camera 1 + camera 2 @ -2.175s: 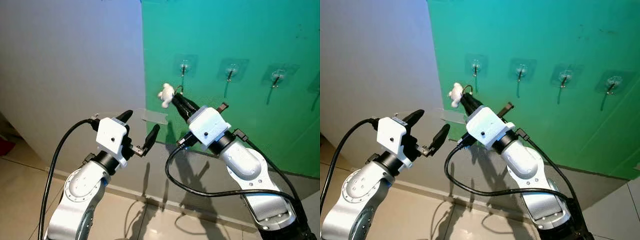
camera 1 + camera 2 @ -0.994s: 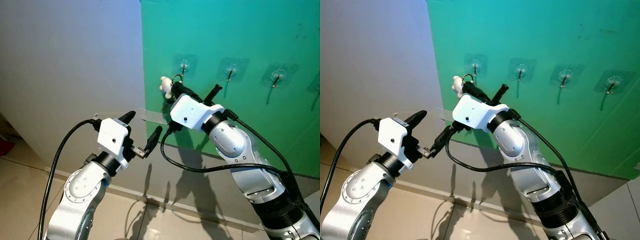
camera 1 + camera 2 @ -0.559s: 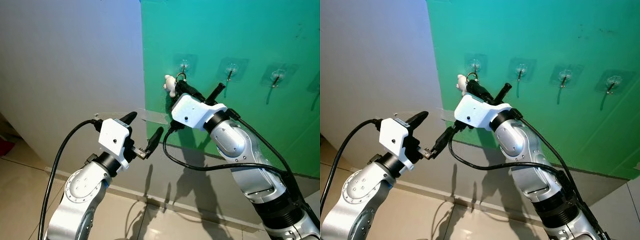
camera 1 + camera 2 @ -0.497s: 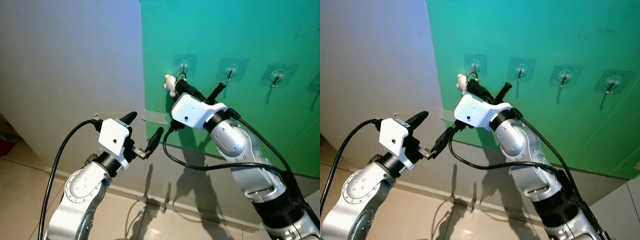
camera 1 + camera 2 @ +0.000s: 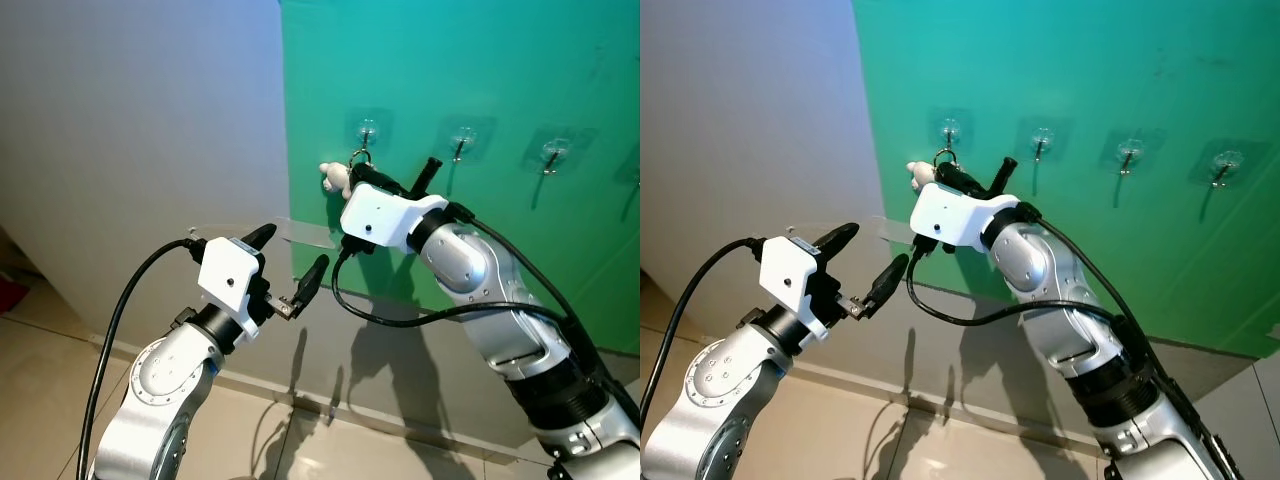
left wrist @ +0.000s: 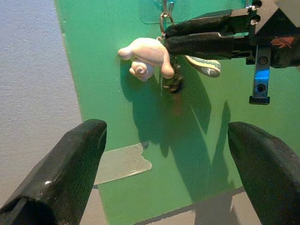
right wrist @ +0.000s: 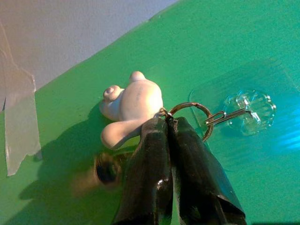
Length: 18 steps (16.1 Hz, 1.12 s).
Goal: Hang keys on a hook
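My right gripper (image 5: 360,172) is raised against the green wall panel, shut on a key ring (image 7: 190,115). A white toy charm (image 7: 133,105) hangs from the ring, with a blurred key (image 7: 107,168) dangling below. The ring touches the metal prong of the leftmost clear hook (image 7: 246,112); I cannot tell whether it is threaded over it. That hook (image 5: 367,130) sits just above the fingertips. My left gripper (image 5: 290,253) is held lower and to the left, open and with nothing in it, pointing at the charm (image 6: 147,54).
Further clear hooks (image 5: 462,142) (image 5: 553,155) line the green panel (image 5: 520,60) to the right. A strip of clear tape (image 5: 305,233) bridges the panel's edge and the grey wall (image 5: 140,120). Tiled floor (image 5: 60,400) lies below.
My right gripper has carried the keys closer to the wall, to the leftmost hook's prong. The left arm has barely moved.
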Available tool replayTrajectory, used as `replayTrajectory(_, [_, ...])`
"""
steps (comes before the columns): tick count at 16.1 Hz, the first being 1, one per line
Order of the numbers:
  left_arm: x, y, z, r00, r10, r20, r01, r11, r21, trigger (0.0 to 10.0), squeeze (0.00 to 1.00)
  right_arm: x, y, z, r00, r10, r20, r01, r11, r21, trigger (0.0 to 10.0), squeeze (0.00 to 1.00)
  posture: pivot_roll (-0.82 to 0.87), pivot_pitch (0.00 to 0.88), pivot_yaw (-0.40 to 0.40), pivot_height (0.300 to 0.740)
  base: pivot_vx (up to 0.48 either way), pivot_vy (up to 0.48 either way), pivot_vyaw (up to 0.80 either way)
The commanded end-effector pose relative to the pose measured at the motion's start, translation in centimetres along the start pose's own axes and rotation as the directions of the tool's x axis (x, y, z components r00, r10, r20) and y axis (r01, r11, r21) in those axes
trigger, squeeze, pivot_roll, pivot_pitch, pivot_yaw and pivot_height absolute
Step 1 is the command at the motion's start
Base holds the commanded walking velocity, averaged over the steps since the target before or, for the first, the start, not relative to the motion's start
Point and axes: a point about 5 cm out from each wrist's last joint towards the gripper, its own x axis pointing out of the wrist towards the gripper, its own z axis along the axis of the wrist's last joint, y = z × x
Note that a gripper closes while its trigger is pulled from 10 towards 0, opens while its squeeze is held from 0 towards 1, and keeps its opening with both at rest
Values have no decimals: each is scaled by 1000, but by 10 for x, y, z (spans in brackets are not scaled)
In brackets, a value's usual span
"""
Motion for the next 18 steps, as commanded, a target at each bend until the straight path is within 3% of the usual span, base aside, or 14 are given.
replayTrajectory(1, [1,-5,5,1000,-27,13,27,1000,2,10000,0,1,3,-5,998,51,-27,-51,999,16,10000,0,62,0,-5,740,0,0,0])
replayTrajectory(7, [2,-6,4,999,-33,14,33,999,-3,10000,0,-1,8,-10,995,83,-54,-82,996,19,10000,0,59,0,-3,740,0,0,0])
replayTrajectory(10, [3,-7,11,997,-44,58,45,999,-10,10000,0,-1,5,-9,997,65,-52,-63,997,41,10000,0,59,0,-2,740,0,0,0])
replayTrajectory(11, [3,-11,16,993,-84,87,86,996,-17,10000,0,0,5,-9,997,63,-50,-60,997,48,10000,302,59,0,-3,740,0,0,0])
replayTrajectory(12, [2,-13,16,991,-98,92,100,995,-21,10000,0,0,5,-9,997,63,-49,-61,997,49,10000,302,59,0,-3,740,0,0,0])
replayTrajectory(13, [2,-16,18,989,-114,96,116,993,-14,10000,0,0,6,-9,997,64,-47,-61,997,56,10000,878,60,0,-3,740,0,0,0])
replayTrajectory(14, [2,-14,18,990,-105,96,107,994,-9,10000,0,0,6,-9,997,64,-46,-61,996,63,10000,1000,59,0,-2,740,0,0,0])
replayTrajectory(18, [1,-11,17,992,-86,91,87,996,-2,10000,0,-1,5,-7,998,46,-34,-43,995,94,10000,1000,59,0,0,740,0,0,0])
